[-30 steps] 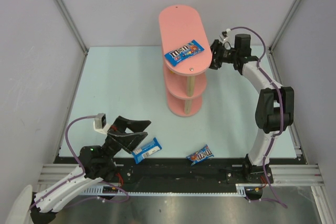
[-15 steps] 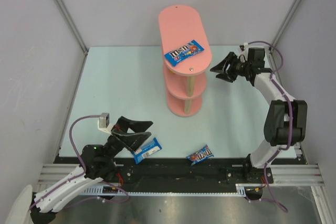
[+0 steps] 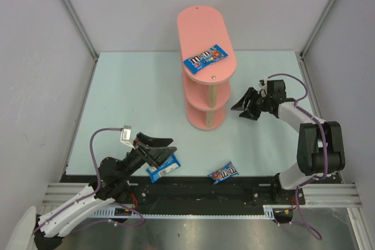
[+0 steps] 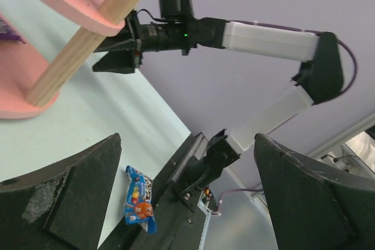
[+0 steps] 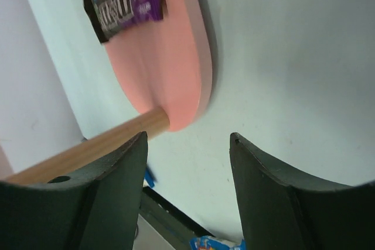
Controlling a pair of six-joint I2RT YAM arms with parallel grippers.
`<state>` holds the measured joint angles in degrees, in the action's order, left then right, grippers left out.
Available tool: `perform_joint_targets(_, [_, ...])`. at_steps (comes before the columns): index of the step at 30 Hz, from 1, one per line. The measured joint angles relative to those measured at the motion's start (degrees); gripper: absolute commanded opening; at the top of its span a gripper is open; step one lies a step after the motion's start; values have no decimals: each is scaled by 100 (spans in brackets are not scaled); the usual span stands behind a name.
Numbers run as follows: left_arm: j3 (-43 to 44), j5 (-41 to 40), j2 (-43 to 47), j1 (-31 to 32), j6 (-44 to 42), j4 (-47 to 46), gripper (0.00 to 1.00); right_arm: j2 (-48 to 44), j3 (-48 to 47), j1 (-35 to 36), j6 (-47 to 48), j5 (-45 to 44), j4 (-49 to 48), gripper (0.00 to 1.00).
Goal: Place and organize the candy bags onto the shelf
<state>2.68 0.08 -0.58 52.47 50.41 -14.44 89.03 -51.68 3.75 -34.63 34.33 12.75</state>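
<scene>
Four candy bags in view, three blue and one purple. Top blue bag [image 3: 205, 58] lies flat and slanted on the near end of the shelf [image 3: 202, 21], on its top board. Purple bag [image 5: 123, 4] lies flat on a lower pink board, seen only from the wrist cameras; which tier, cannot tell. Near-left blue bag [image 3: 163, 167] lies on the table [image 3: 135, 98], close to its near edge and left of the shelf's foot. Near-edge blue bag [image 3: 223, 173] lies further right on the table, well apart from the first and just beside the black rail [image 3: 193, 191].

Shelf stands upright mid-table, three pink oval boards stacked on a wooden post [image 3: 214, 95] at the near end.

Left gripper [image 3: 169, 149] hangs directly over the near-left blue bag, jaws spread wide, nothing between them; the lower finger is well clear of the packet. Its wrist camera looks past the fingers to the near-edge blue bag and the other arm.

Right gripper [image 3: 242, 102] sits to the right of the shelf, near but apart from it, fingers pointing toward the lower boards. Jaws wide, empty
</scene>
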Motion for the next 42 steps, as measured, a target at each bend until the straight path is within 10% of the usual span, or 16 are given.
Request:
perform_joint_targets(19, [0,-286,0,0,-101,514,99,-3534,1626,1209,61,-1458,1902,57])
perform_joint_targets(42, [0,-138,-616,0,-87,-634,99,-3661,2520,3298,-1025,-2632,2284,57])
